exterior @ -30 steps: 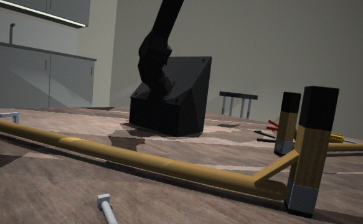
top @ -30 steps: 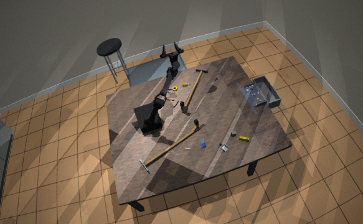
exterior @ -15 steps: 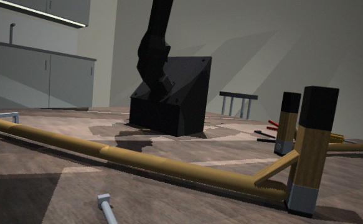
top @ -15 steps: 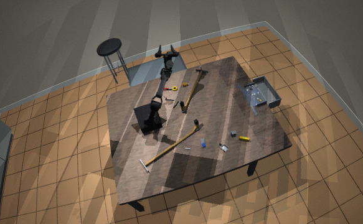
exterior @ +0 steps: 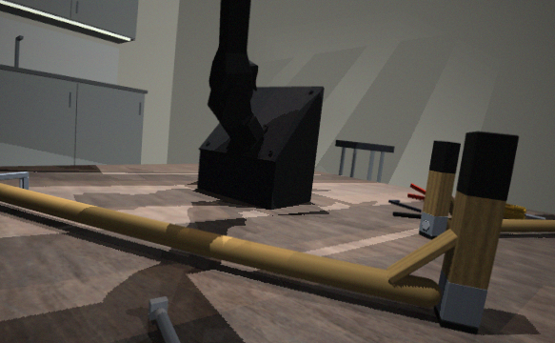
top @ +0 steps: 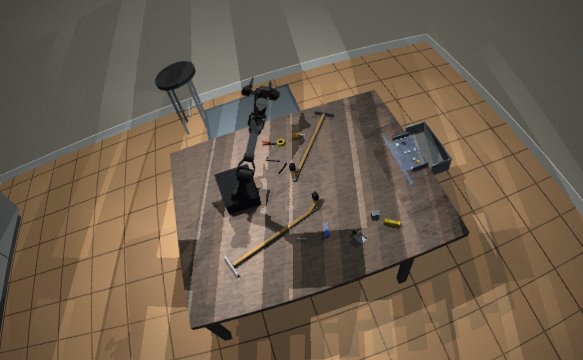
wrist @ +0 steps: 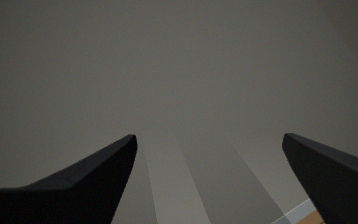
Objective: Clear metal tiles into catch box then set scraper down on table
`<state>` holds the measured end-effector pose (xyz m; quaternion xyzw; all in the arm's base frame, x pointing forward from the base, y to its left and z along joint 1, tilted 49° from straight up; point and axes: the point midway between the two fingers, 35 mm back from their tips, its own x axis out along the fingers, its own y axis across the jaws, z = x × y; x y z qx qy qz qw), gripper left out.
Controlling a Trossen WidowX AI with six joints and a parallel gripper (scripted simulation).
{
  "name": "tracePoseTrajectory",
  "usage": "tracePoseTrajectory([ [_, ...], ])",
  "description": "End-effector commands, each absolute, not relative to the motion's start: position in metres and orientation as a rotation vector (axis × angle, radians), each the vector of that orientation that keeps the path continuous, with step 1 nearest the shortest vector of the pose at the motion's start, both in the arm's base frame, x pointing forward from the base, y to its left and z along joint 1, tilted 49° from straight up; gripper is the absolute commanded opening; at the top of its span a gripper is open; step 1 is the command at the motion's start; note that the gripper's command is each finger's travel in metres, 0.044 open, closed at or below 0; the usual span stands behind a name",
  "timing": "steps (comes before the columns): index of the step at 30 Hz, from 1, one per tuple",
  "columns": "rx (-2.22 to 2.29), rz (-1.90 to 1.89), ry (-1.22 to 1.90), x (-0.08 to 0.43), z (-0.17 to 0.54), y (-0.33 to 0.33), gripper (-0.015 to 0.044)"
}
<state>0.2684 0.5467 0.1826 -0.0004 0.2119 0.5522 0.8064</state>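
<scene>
My gripper (top: 261,81) (wrist: 207,140) is open and empty, high up past the table's back edge. One long tool with a wooden handle (top: 311,142) (exterior: 544,226) and a dark, wide head (top: 324,114) lies on the table behind the other. A second long wooden handle (top: 271,241) (exterior: 129,226) has a pale metal head (top: 232,266) at the near left. Both have an upright black-topped grip. The steel plate (top: 407,161) at the right table edge bears several small tiles; the grey catch box (top: 442,165) adjoins its far end. The box's contents are unclear.
Red-handled pliers (top: 267,143), a yellow ring (top: 281,142) and a yellow tool (top: 298,135) lie near the back handle. A blue item (top: 326,230), a grey block (top: 375,214) and a yellow cylinder (top: 392,223) lie towards the front right. A stool (top: 175,75) stands behind the table.
</scene>
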Motion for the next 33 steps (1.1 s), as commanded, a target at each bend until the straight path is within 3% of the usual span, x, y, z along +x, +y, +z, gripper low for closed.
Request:
tracePoseTrajectory([
  [1,-0.055,1.124,0.475,0.259,0.176,0.535,0.044],
  [33,-0.578,0.722,0.562,0.191,0.114,0.415,0.044],
])
